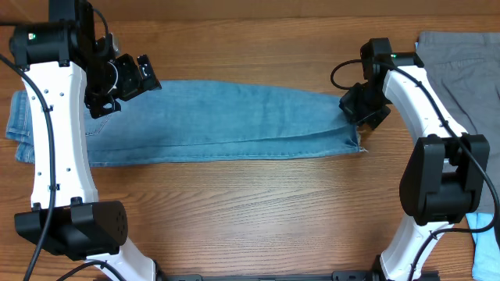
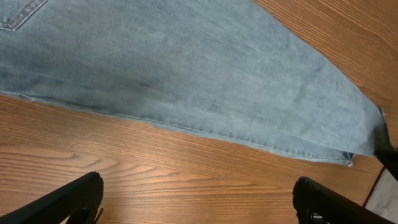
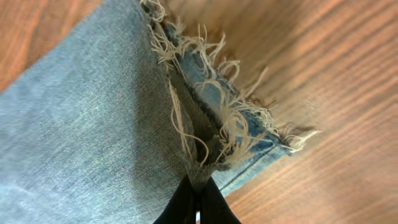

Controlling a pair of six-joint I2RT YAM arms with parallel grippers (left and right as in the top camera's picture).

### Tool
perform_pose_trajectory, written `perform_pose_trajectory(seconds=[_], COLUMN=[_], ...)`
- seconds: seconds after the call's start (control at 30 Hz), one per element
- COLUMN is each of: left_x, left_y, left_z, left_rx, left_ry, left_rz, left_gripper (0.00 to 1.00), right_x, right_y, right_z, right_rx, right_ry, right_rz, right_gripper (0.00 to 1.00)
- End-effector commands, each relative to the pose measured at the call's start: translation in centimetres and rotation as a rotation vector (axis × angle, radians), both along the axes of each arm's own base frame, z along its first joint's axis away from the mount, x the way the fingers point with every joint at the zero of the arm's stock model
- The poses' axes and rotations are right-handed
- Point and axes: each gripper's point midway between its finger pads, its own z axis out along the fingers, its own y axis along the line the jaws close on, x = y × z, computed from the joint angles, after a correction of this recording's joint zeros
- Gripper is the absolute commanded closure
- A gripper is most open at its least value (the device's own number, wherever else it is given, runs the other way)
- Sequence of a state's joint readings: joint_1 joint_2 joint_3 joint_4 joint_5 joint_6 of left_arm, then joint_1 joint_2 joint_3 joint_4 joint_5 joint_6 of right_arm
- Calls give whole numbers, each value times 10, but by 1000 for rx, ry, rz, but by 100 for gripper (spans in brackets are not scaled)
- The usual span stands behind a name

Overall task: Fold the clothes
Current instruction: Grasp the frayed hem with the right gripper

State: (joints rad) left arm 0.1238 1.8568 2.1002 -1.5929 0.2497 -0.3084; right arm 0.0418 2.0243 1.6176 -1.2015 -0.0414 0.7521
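**While the right gripper (image 1: 361, 109) pinched the jeans (image 1: 234, 117), the left gripper (image 1: 131, 78) hung open**

As seen from overhead, the jeans lay flat and lengthwise across the wooden table (image 1: 234, 211), the legs stacked one on the other. The right gripper's fingers sat at the hem end of the legs, bearing on the denim there. The left gripper's fingers were at the far edge of the jeans, toward the waist end, and this view did not show whether they touched the cloth. Grey trousers (image 1: 461, 70) lay well beyond the right gripper, on the side away from the jeans and apart from them.

In the left wrist view, the left gripper (image 2: 199, 205) had its two fingers (image 2: 68, 202) spread wide, with only bare table (image 2: 186, 174) between them. The jeans (image 2: 186, 68) lay ahead of the fingertips, their long seam edge running slantwise across. A stitched pocket corner (image 2: 18, 15) showed at the far left. The hem lay far to the right, where part of the dark right gripper (image 2: 385, 149) met it.

In the right wrist view, the right gripper (image 3: 196, 199) had its fingers pressed together on the frayed hem (image 3: 217, 118). The layers of denim bunched just above the fingertips. Loose pale threads fanned out ahead of them. The rest of the jeans (image 3: 81, 124) stretched away to the left of the fingers, and bare table (image 3: 323, 81) lay to their right.
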Motion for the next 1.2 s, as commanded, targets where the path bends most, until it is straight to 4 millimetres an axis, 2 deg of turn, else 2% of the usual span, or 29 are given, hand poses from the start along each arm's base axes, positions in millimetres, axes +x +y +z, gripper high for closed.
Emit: perform_pose_trajectory(seconds=[0.0, 0.33, 0.43, 0.53, 0.73, 0.83, 0.97, 1.0, 1.03, 1.07, 1.17], left_x=[-3, -6, -8, -11, -12, -2, 10, 16, 19, 20, 19], left_y=[-3, 2, 2, 5, 13, 15, 18, 22, 23, 23, 23], left_z=[5, 3, 3, 2, 0, -2, -10, -19, -26, -38, -63], left_rx=[2, 34, 35, 50, 94, 101, 115, 132, 133, 128, 117], left_ry=[-16, 1, 9, 24, 30, 5, -4, 10, 26, 67, 157], left_rz=[-14, -8, -8, -5, 5, 7, 10, 12, 5, 2, -4], left_gripper=[0, 0, 0, 0, 0, 0, 0, 0, 0, 0, 0], right_x=[0, -58, -69, -84, -117, -120, -107, -98, -93, -83, -74], right_y=[-8, -22, -23, -27, -25, -24, -24, -24, -25, -28, -41], right_z=[15, 20, 19, 8, -30, -35, -29, -24, -22, -22, -25], right_rx=[-48, -128, -125, -148, -124, -122, -123, -121, -119, -113, -103], right_ry=[-22, 216, 259, 314, 401, 401, 346, 299, 276, 230, 194], right_rz=[-4, 19, 69, 74, 71, 63, 58, 64, 67, 96, 127], right_gripper=[96, 96, 94, 90, 84, 85, 84, 76, 42, 0, 0])
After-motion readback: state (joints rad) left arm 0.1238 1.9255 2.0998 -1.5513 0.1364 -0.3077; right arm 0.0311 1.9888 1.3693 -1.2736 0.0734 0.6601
